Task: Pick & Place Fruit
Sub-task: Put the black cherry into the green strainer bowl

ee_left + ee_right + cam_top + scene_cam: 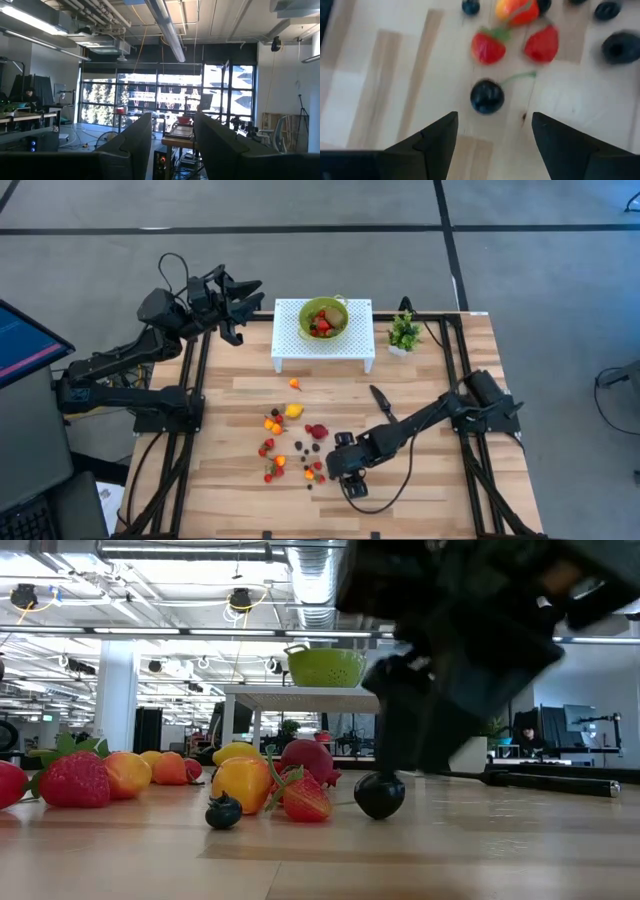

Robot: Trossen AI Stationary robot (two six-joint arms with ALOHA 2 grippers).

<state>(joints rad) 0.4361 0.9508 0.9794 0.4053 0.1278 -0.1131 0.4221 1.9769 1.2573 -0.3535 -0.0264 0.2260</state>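
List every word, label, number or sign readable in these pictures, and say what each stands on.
None can be read.
Monitor at the high view's left edge: coloured bands only, too small to read.
Screens in the room behind the table: too blurred to read.
Fruit, bowl, stand and knife: no lettering shows.

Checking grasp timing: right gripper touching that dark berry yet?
Apart. The right wrist view shows the right gripper open, with bare wood between its fingertips and the dark berry.

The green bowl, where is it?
In the high view, the green bowl sits on the white stand at the table's back edge, left of the little plant.
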